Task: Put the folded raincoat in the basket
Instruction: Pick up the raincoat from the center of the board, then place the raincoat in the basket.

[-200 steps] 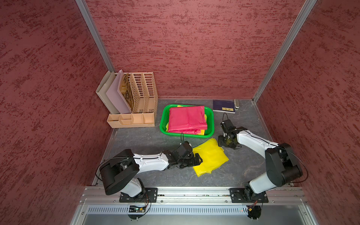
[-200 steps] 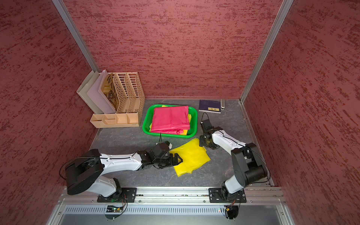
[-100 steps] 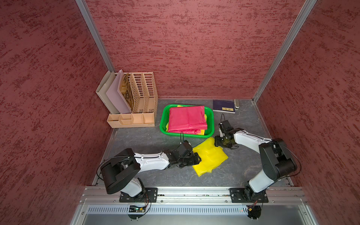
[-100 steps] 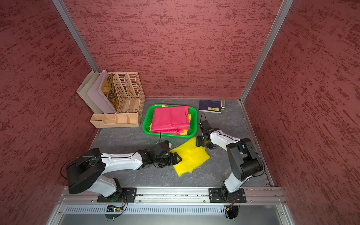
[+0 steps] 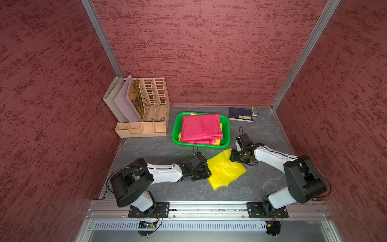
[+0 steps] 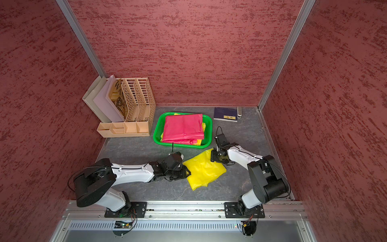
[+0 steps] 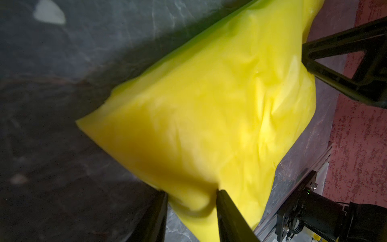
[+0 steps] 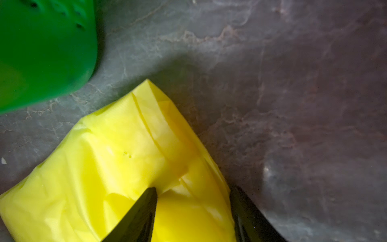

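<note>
Rough dark-red textured walls (image 5: 199,52) close three sides, with aluminium posts (image 5: 100,37) at the back corners. The evenly lit floor (image 5: 261,184) is a dark grey, marble-veined slab. A beige slotted file organizer (image 5: 146,109) stands in its back left corner, a dark blue book (image 5: 240,114) lies by the back wall, and an aluminium rail (image 5: 209,207) runs along the front.
</note>
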You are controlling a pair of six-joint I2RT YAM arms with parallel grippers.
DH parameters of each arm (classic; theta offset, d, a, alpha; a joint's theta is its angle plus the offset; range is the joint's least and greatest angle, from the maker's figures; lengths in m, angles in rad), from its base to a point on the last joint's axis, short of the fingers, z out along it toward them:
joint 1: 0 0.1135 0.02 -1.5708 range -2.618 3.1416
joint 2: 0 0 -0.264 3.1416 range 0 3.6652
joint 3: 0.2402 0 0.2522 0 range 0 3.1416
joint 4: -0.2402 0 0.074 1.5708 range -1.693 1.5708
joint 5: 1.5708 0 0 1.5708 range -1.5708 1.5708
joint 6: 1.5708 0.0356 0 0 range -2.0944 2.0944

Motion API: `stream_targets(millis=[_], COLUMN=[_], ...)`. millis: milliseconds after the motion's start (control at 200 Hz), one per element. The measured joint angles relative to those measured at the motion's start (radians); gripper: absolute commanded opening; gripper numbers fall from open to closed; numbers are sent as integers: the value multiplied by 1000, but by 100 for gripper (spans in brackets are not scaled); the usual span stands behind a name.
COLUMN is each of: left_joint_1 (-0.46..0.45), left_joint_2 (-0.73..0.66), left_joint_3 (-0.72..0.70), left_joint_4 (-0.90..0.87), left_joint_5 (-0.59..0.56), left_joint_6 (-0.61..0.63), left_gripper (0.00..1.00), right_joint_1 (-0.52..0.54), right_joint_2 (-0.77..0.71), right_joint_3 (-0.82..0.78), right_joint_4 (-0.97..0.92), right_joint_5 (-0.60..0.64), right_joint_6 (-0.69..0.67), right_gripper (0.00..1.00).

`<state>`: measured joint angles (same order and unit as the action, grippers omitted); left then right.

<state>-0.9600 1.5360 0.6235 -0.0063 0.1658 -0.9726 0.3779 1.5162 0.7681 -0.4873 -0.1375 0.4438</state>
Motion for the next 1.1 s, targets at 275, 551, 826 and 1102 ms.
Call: stream_targets(millis=[275, 551, 826, 1102], left_joint_1=[6, 7, 7, 7], left_joint_2=[3, -28, -213, -411], left_joint_3=[5, 25, 26, 28], left_joint_4=[-29, -111, -210, -311], left_joint_5=[-11, -26, -69, -110], left_joint_6=[31, 54, 73, 103], left_gripper=[1, 0, 0, 0], right_joint_1=[43, 121, 230, 326], right_joint_2=[-4, -32, -216, -312], right_joint_3=[-9, 12, 49, 151], right_joint_4=[3, -47, -146, -232], right_joint_5=[-2, 36, 64, 88], right_joint_6=[50, 109, 190, 253], right_gripper=[30, 0, 0, 0])
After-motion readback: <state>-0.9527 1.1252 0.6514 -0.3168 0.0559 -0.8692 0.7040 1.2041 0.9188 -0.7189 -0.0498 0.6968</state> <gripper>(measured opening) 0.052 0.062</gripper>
